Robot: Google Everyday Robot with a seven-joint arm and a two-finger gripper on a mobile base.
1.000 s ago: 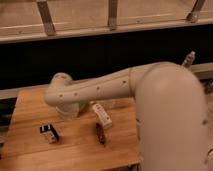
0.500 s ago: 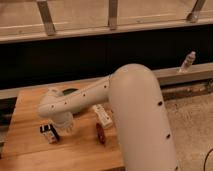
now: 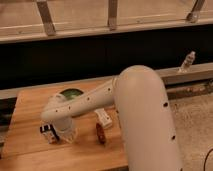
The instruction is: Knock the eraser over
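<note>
Eraser: you have one eraser (image 3: 47, 131), a small block, black top over white, upright near the table's (image 3: 25, 115) left front edge.
Gripper: your gripper (image 3: 64, 134) is closed, empty, low just right of the eraser.
Bowl: one green round bowl (image 3: 70, 93) toward the back edge.
Bottle: one white bottle (image 3: 104, 118), lying mid-table.
Red object: one slim dark-red piece (image 3: 100, 134) beside the bottle.
Table: wooden, flat, smooth.

small black-topped white eraser (image 3: 47, 131) upright on wooden table, beside tool (image 3: 64, 134)
</note>
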